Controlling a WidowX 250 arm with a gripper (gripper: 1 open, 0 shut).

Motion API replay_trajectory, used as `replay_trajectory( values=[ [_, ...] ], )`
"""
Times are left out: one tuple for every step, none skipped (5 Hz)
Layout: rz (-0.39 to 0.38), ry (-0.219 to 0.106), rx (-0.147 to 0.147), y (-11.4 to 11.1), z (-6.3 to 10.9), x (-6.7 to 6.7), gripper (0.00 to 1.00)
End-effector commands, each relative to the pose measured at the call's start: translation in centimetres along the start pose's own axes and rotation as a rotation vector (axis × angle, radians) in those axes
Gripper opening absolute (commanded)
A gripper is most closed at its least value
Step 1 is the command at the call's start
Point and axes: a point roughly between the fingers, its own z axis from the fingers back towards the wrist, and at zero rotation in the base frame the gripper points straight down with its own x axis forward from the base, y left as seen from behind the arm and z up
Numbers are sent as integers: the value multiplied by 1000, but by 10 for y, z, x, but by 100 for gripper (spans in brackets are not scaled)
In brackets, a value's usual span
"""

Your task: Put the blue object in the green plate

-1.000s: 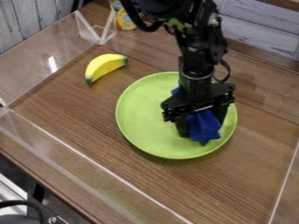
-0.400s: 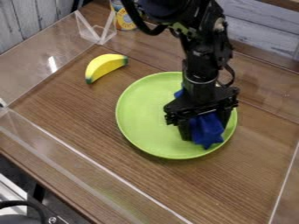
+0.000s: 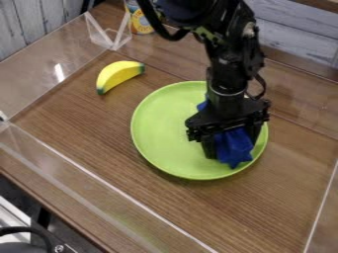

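Blue object (image 3: 234,146), just 1 of it, sits inside the green plate (image 3: 165,126), on the right half of the plate, near the right rim. It is deep blue & looks bumpy; its top part is hidden behind the gripper (image 3: 227,129), so its full shape can't be made out. 1 green plate is on the table (image 3: 79,138); it is round, flat & lime green, w/ a low rim, & it is the biggest thing there. 1 robot arm (image 3: 224,44) comes down from the top of the picture; it is black & stands almost straight up over the plate. 1 gripper is at its end, right on top of the blue object. Its 2 dark fingers (image 3: 201,126) point down, 1 on the left side of the blue thing & 1 on the right, w/ the blue thing between them. The fingers are close to the object, but whether they squeeze it or have let go can't be told from this view. 1 yellow banana (image 3: 118,74) lies on the table to the upper left, well apart from the plate & not touching it. The table is brown wood w/ dark grain. Clear plastic walls (image 3: 40,148) stand around the table edge, on the left & front sides.
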Motion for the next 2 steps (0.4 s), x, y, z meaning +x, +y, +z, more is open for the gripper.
replay_trajectory(
  values=[
    [-28,1,11,0,-1,-9,0],
    [-31,5,20,1,-3,-12,0]
  ],
)
